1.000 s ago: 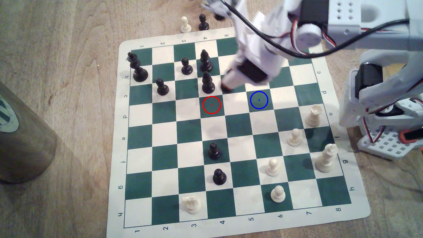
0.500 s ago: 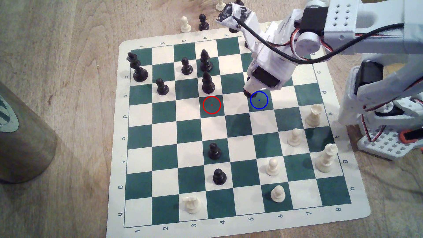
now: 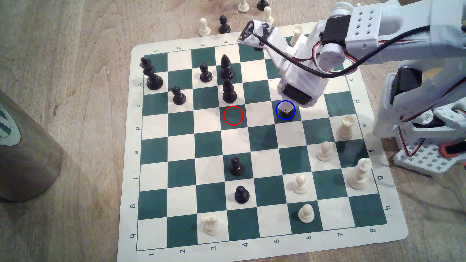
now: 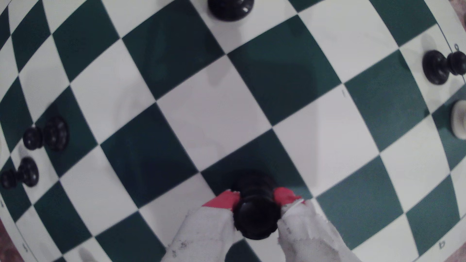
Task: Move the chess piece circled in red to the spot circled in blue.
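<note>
The chess piece (image 3: 286,116), a black rook with a flat-topped head, sits inside the blue ring. Only its dark lower part shows under the white finger tips in the exterior view. My gripper (image 3: 286,111) is shut on it from above. In the wrist view the chess piece (image 4: 256,216) is clamped between my red-tipped fingers (image 4: 223,200), its base over a dark green square; my gripper (image 4: 254,199) holds its head. The spot (image 3: 279,120) is that blue-ringed green square. The red-ringed green square (image 3: 233,115) is bare. Whether the base touches the board I cannot tell.
Two black bishops (image 3: 228,92) stand just beyond the red ring, with black pawns (image 3: 179,96) and a black king (image 3: 151,75) further to the exterior view's left. White pieces (image 3: 345,127) line the right side. A brown cylinder (image 3: 25,151) stands off the board's left.
My gripper has carried the black piece from beside the red ring toward the exterior view's right and lowered it into the blue ring. The wrist has swung right with it.
</note>
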